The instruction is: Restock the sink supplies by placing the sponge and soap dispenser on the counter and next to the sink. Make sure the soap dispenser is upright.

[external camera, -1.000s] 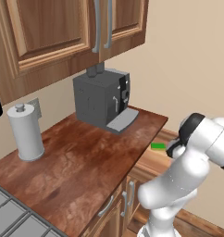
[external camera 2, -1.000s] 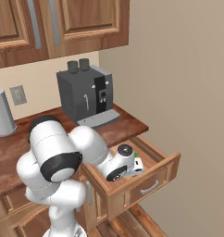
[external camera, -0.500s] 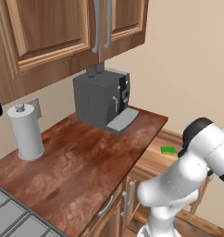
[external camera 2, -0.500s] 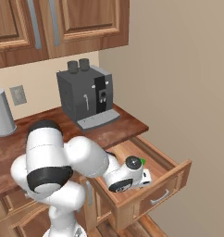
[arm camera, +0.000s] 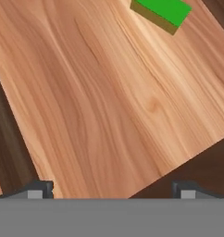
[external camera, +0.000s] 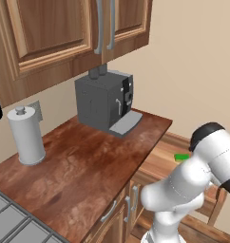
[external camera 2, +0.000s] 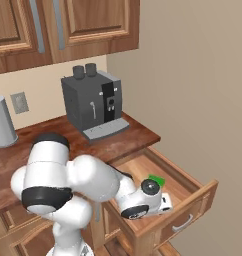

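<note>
Hovering with jaws wide and empty over the pale wooden open drawer floor, two-finger gripper facing the small flat bright green sponge at one o'clock, apparently lining up for a grasp.

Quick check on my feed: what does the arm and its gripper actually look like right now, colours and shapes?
The arm is glossy white, built from fat rounded segments, with black bands at the joints. The hand is white with a dark round cap. In the hand view, the gripper shows two small dark grey, blocky fingertips. No cables are visible.
</note>
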